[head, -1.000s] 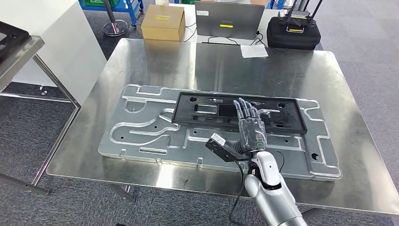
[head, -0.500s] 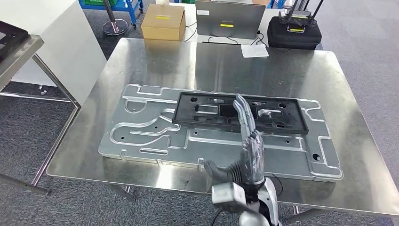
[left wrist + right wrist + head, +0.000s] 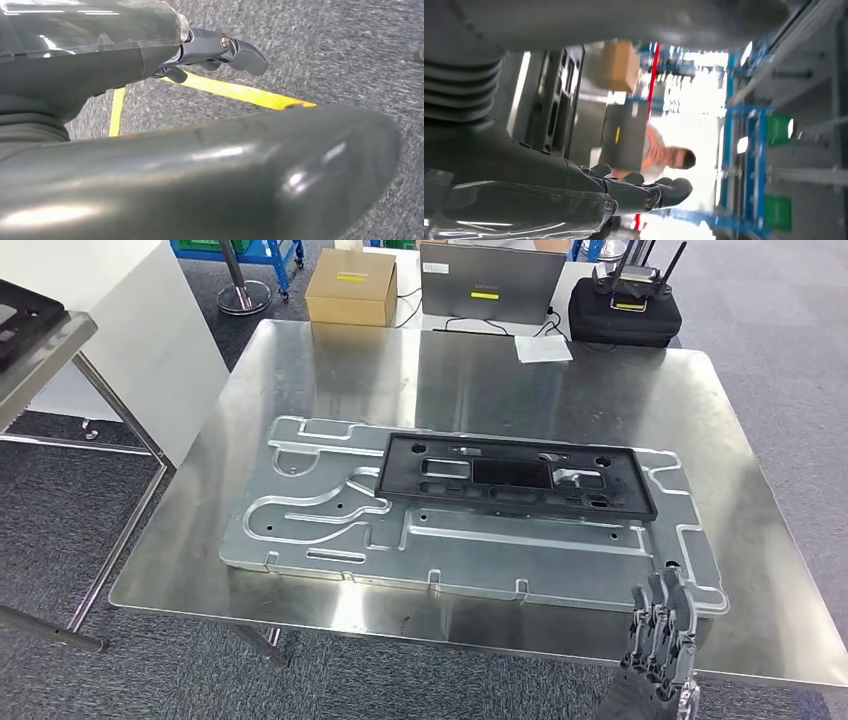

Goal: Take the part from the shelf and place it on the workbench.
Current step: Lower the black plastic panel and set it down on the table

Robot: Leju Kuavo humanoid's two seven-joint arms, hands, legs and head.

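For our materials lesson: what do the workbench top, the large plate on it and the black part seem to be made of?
Workbench: probably stainless steel, brushed, with blurred reflections.
Plate: looks like aluminium or steel, matte silver, with pressed channels.
Part: likely moulded plastic, matte black, with cut-outs.

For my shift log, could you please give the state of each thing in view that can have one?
Black part: lying flat on the metal plate, free of both hands.
Metal plate: flat on the workbench.
Right robot hand: empty, fingers extended, at the bench's near edge.
Left robot hand: empty, over the floor.
Cardboard box: closed.
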